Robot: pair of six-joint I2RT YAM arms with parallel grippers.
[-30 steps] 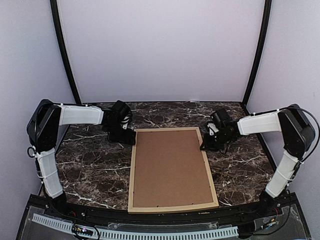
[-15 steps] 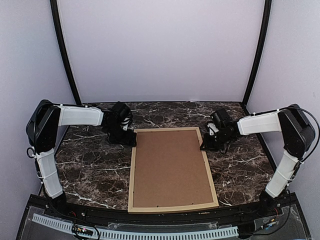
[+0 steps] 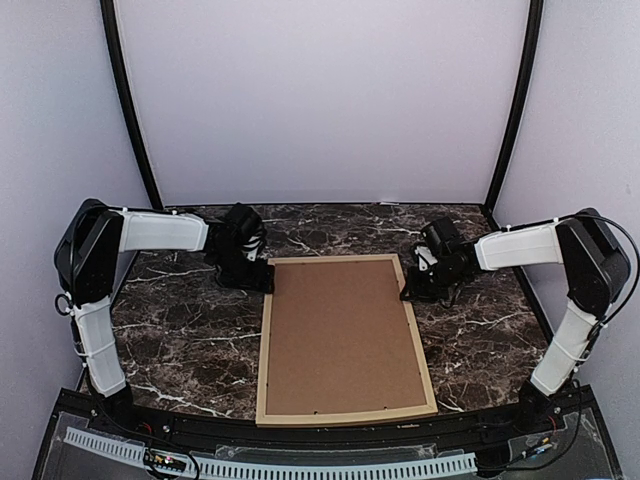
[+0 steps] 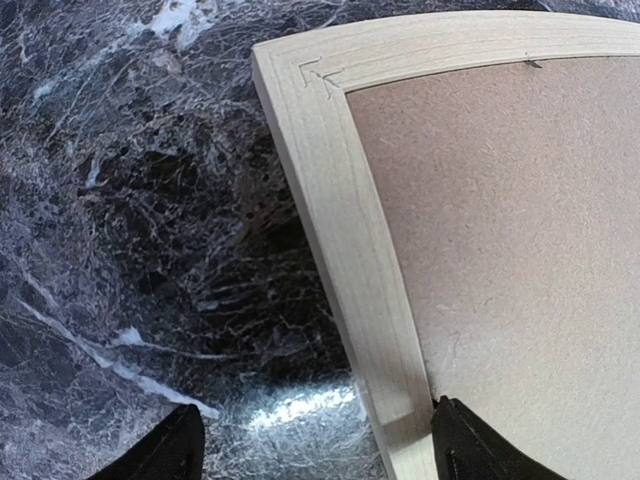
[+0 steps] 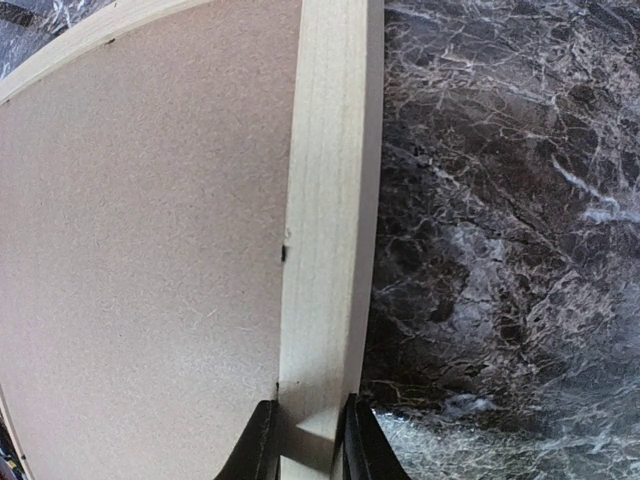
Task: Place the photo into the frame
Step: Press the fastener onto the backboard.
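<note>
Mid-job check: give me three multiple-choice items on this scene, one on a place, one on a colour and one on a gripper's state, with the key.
1. Where on the frame is the right gripper?
A. on its right rail
B. on its near rail
C. off it, over bare table

2. What colour is the board filling the frame?
A. white
B. blue
C. brown

3. How does the left gripper stand?
A. shut on a rail
B. open, astride the left rail
C. shut, clear of the frame

Key:
1 A: the right wrist view shows its fingers pinching that rail.
2 C: the board is brown in every view.
3 B: the left wrist view shows one finger over the table and the other over the board, with the rail between them.
</note>
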